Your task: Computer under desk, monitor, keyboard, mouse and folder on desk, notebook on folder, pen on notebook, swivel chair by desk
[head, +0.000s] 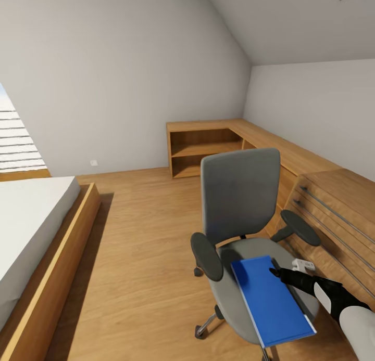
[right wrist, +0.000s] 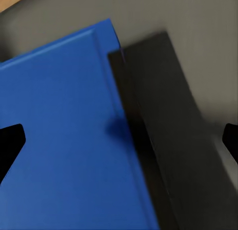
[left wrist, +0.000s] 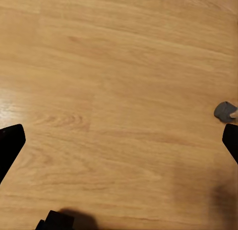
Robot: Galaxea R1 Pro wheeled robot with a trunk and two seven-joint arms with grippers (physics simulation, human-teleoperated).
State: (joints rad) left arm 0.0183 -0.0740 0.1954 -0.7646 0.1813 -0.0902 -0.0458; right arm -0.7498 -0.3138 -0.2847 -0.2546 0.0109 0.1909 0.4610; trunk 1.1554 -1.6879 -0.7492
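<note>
Blue folder [head: 272,300] under right claw [head: 274,272]

A grey swivel chair [head: 245,205] on the wooden floor [head: 140,246] carries a blue folder [head: 271,301] on its seat.

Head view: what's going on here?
The right gripper is reaching over the blue folder, which lies flat on the seat of the grey swivel chair. In the right wrist view its fingers are spread over the folder's edge and nothing is gripped yet. The left gripper hangs open above bare wooden floor.
</note>
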